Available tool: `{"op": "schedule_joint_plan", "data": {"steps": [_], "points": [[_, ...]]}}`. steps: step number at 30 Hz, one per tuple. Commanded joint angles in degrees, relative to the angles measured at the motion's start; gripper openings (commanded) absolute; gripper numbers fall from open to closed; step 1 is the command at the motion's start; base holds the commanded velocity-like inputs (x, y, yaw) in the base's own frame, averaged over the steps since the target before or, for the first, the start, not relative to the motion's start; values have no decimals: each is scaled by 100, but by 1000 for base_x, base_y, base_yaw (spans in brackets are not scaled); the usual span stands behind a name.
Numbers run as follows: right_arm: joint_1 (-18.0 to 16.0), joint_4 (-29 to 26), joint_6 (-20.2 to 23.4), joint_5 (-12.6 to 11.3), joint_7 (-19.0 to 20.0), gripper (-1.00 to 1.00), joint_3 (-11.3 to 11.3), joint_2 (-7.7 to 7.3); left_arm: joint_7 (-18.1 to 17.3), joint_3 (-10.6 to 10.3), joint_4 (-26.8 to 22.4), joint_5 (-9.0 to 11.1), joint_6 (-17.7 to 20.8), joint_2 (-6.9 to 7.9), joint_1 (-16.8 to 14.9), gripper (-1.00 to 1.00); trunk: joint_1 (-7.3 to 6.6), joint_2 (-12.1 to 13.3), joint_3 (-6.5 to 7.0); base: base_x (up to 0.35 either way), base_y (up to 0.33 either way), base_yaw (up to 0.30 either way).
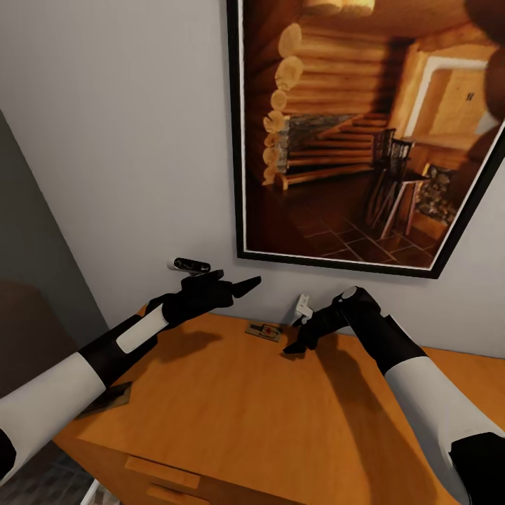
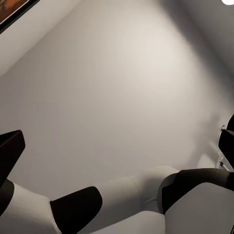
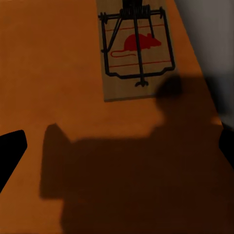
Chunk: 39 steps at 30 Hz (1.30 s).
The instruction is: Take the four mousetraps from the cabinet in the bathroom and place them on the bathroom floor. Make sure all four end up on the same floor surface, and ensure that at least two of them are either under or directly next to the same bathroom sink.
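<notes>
One tan mousetrap with dark wire and a red mouse mark lies flat on the orange-brown cabinet top, close to the wall. In the right wrist view the same mousetrap sits ahead of the open fingers. My right gripper points down at the cabinet top just right of that trap, open and empty. A second mousetrap lies at the cabinet's left edge, partly hidden by my left forearm. My left gripper hovers above the top, open, with its fingers spread toward the wall.
A large framed picture of a log-cabin interior hangs on the grey wall right behind the cabinet. Wooden bar handles show on the drawer fronts below. A dark shape stands left of the cabinet.
</notes>
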Motion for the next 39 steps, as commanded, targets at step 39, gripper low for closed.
{"op": "schedule_joint_plan", "data": {"steps": [39], "points": [[-8, -263, 95, 59, 372, 100, -259, -5, -8, -26, -3, 51, 60, -2, -12, 100, 0, -4, -6, 0, 0, 0]]}}
